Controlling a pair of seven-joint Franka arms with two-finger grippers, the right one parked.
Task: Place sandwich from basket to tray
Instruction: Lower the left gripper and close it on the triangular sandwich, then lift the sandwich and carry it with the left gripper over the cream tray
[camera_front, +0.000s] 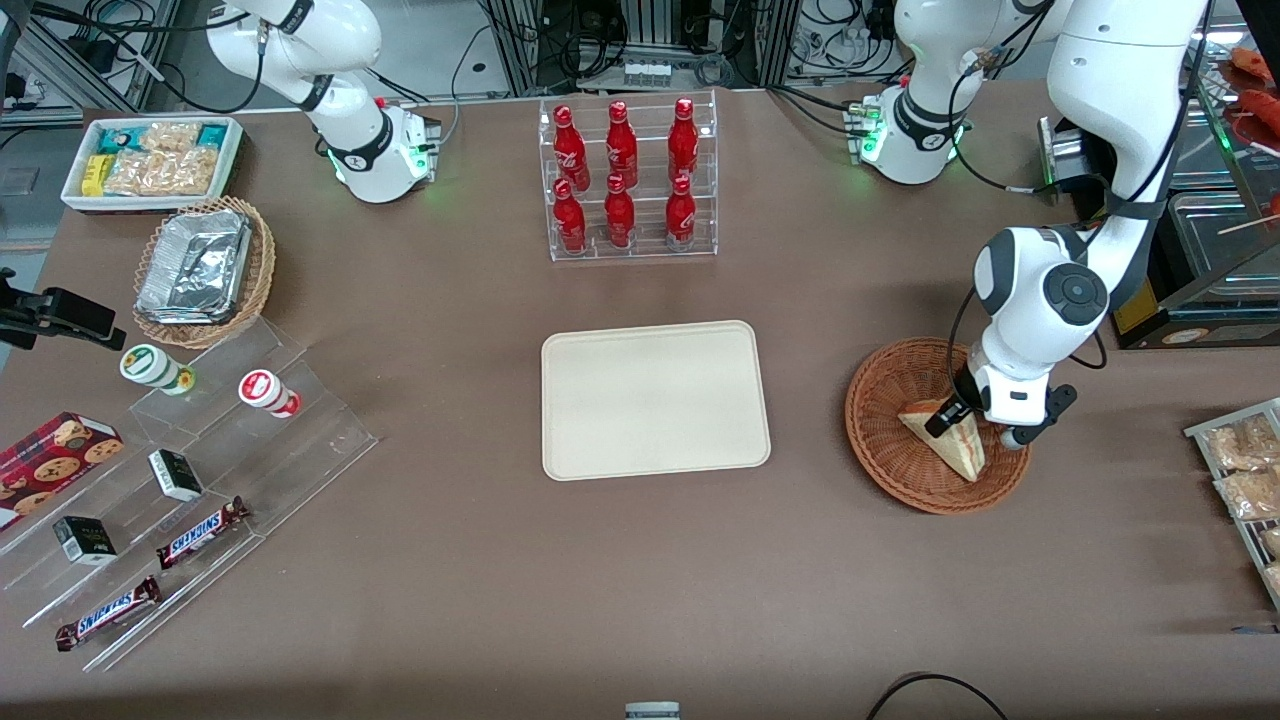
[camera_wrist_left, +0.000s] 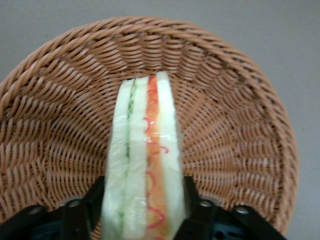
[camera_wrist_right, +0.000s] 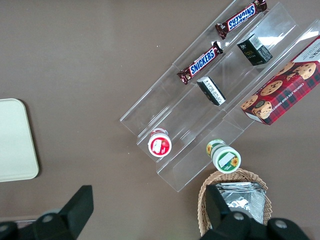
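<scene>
Sandwich (camera_front: 950, 438) wedge on edge in wicker basket (camera_front: 885, 440), cream tray (camera_front: 655, 400) beside

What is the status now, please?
Gripper in basket, shut on sandwich. Sandwich not lifted out yet. Tray bare, path to it clear.

The front camera looks down on my whole table (camera_front: 640, 600) from high up. My wrist camera stares close past my hand (camera_wrist_left: 145, 210) into the basket (camera_wrist_left: 240, 150), which the front view shares (camera_front: 880, 440).
</scene>
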